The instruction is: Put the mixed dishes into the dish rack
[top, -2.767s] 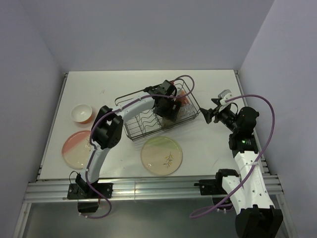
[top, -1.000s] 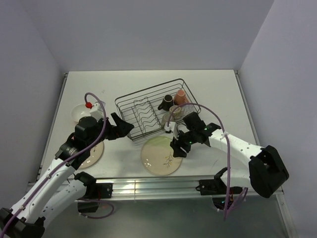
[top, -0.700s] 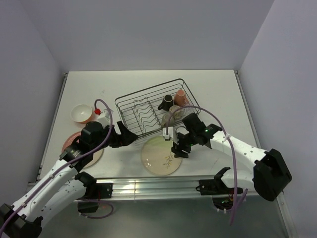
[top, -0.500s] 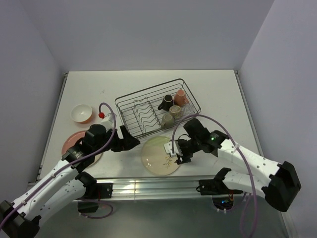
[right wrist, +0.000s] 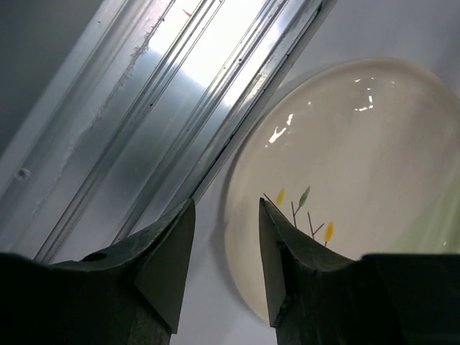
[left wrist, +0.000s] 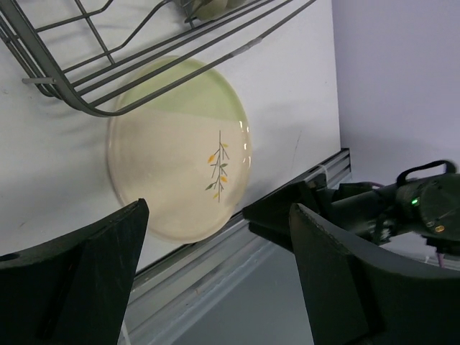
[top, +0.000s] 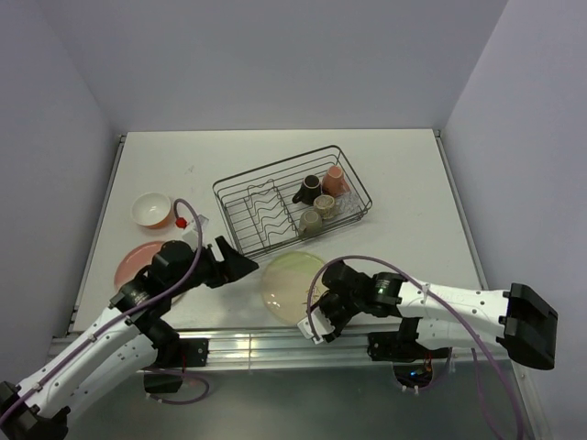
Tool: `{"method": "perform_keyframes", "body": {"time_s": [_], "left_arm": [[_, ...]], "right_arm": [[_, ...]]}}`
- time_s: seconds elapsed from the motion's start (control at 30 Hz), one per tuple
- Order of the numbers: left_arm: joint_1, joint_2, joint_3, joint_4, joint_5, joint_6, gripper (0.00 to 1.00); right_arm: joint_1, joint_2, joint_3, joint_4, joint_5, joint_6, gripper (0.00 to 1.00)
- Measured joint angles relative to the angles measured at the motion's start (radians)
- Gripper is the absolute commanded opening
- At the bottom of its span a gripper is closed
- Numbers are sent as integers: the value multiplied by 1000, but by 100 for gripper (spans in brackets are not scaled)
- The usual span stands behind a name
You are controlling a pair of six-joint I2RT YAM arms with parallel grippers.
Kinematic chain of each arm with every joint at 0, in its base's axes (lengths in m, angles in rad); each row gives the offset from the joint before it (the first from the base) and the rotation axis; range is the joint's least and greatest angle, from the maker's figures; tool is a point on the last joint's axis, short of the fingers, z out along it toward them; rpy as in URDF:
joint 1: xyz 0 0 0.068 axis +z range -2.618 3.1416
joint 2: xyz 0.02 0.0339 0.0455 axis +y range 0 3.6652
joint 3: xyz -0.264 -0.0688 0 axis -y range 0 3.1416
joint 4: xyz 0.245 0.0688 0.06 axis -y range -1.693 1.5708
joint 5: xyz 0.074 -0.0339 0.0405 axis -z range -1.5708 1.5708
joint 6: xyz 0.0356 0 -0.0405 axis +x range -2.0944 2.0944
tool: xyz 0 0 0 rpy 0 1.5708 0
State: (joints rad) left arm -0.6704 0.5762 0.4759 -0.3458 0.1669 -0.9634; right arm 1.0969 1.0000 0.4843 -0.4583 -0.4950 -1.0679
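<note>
The green-tinted cream plate (top: 286,284) lies flat on the table in front of the dish rack (top: 266,176). My right gripper (top: 316,310) is low at the plate's near right rim. In the right wrist view its jaws (right wrist: 226,203) are partly open and straddle the rim of the plate (right wrist: 345,165), one finger over the table and one over the sprig mark. My left gripper (top: 240,262) hangs wide open and empty just left of the plate (left wrist: 180,144). The rack holds the pink mug (top: 334,179), a dark mug (top: 307,189) and an olive mug (top: 310,221).
The pink-tinted plate (top: 130,264) lies at the left, half hidden under my left arm. The orange-outside bowl (top: 151,209) sits behind it. An aluminium rail (top: 275,346) runs along the table's near edge, close to the right gripper. The rack's wire wall (left wrist: 144,79) is close above the left fingers.
The right arm swung from beside the rack down to the green plate's near rim and its jaws narrowed. The left arm drew back toward the near edge, left of that plate.
</note>
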Motion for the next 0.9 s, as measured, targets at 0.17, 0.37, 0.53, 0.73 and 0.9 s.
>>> {"method": "perform_keyframes", "body": {"time_s": [0.17,0.37,0.53,0.73,0.9], "left_arm": [[-1,-40,-1,1,-16,-47,86],[-1,-58,-4,6,-31,-103,86],[-1,-57,-15,8,-32,-140,86],[-1,-72,-41,21,-32,-184,86],[-2,-110,-77,31,-31,-230,86]], "right_arm": [[47,18,-50,63,68,16,45],[79,41,-81,107,140,27,43],[86,86,-78,142,160,46,41],[91,121,-58,151,170,34,27],[92,171,-22,155,190,40,13]]}}
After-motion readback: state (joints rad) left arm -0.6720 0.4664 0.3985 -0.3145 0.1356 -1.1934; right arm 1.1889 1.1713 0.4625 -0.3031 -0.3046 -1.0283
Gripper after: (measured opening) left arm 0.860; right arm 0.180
